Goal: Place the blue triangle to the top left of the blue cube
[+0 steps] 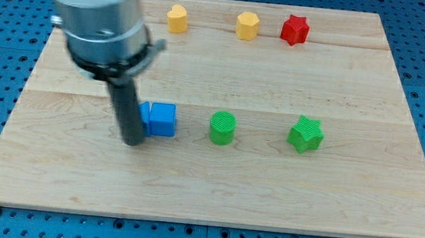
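The blue cube (162, 119) sits left of the board's middle. A second blue piece (145, 115) touches its left side, mostly hidden by the rod; its shape cannot be made out, so I cannot tell whether it is the blue triangle. My tip (133, 140) rests on the board at the lower left of the blue cube, right against the hidden blue piece. The rod rises from there to the arm's grey body at the view's top left.
A green cylinder (222, 128) and a green star (306, 134) lie right of the cube. Two yellow blocks (177, 18) (246, 25) and a red star (294, 30) line the board's top edge. The wooden board (266, 210) sits on a blue pegboard.
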